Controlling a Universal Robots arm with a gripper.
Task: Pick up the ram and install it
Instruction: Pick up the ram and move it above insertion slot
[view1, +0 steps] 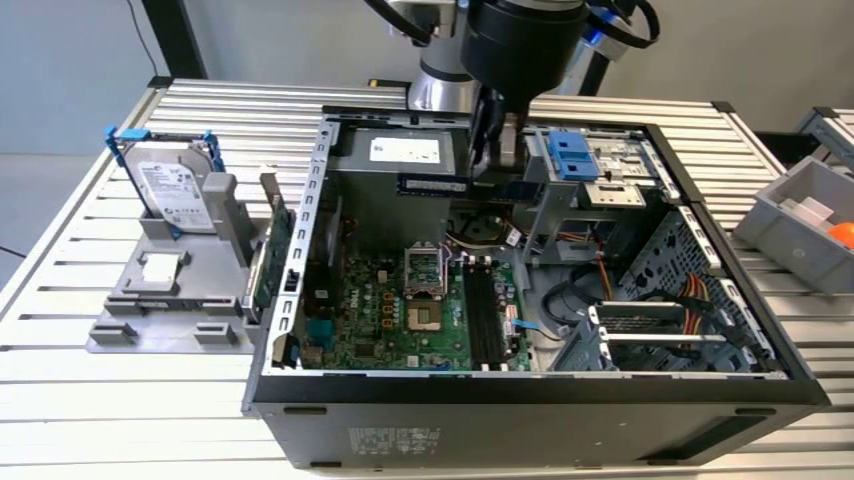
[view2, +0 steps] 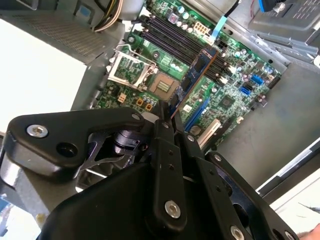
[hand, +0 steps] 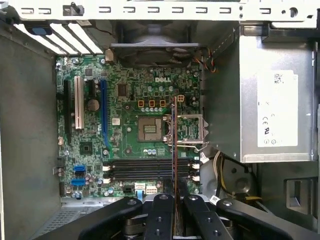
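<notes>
My gripper (view1: 495, 172) hangs inside the open computer case (view1: 287, 300), above the green motherboard (view1: 387, 320). It is shut on the ram (view1: 430, 185), a thin dark bluish stick held level and well clear of the board. In the second wrist view the ram (view2: 198, 69) juts out from the gripper (view2: 169, 116) over the board. The first wrist view has the ram (hand: 174, 145) edge-on, a thin line crossing the long black memory slots (hand: 150, 169) at right angles, with the gripper (hand: 174, 202) behind it. The slots (view1: 483, 320) lie near the front of the case.
A silver hard drive in a blue frame (view1: 180, 190) stands on a grey holder at the exterior view's left, beside a green expansion card (view1: 274, 260). A power supply (hand: 272, 100), CPU socket (hand: 150, 129), blue drive cage (view1: 571, 155) and cables crowd the case. A grey bin (view1: 807, 215) sits right.
</notes>
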